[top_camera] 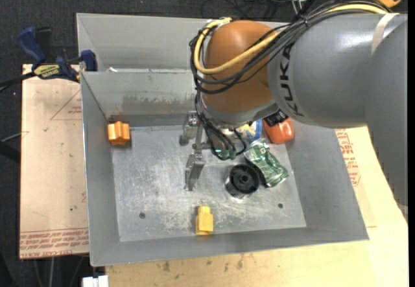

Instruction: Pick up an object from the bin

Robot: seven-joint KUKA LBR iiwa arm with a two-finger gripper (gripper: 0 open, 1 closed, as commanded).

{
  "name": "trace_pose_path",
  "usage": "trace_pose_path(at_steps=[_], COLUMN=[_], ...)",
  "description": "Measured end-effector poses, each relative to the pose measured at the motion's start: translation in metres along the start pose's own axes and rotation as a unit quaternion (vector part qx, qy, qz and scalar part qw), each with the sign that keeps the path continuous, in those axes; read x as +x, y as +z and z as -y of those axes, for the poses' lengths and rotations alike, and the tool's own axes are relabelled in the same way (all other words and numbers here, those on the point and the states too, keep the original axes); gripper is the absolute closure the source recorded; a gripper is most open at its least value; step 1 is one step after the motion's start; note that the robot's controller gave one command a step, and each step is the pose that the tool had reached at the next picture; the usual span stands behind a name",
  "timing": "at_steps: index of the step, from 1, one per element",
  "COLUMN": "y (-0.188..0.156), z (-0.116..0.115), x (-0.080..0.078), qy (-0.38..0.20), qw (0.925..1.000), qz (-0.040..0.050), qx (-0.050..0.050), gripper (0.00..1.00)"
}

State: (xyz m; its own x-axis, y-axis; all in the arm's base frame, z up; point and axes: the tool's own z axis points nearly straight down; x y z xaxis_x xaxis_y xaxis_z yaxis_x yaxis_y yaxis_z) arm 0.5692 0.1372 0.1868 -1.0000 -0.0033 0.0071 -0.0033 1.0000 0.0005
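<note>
My gripper [192, 151] hangs under the orange wrist cover over the middle of the bin floor. Its two metal fingers [193, 173] stand apart, open, with only bare floor between them. Just to its right lies a black round ribbed part [242, 180], and beside that a crumpled green packet [268, 164]. A small yellow block [204, 219] sits near the front wall, below the gripper and apart from it.
An orange block [119, 133] rests at the back left corner. An orange-red thing [280, 130] and a bit of blue [257, 129] lie at the back right, partly hidden under the arm.
</note>
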Motion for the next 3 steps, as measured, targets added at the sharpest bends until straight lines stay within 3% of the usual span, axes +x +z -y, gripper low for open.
trace_pose_path(at_steps=[2,3], y=[-0.004,0.024], z=[0.001,-0.01], x=[-0.002,0.004], qy=[0.001,0.004], qw=[1.0,1.0], qz=[0.0037,0.007], qx=[0.0,0.0], gripper=[0.0,0.0])
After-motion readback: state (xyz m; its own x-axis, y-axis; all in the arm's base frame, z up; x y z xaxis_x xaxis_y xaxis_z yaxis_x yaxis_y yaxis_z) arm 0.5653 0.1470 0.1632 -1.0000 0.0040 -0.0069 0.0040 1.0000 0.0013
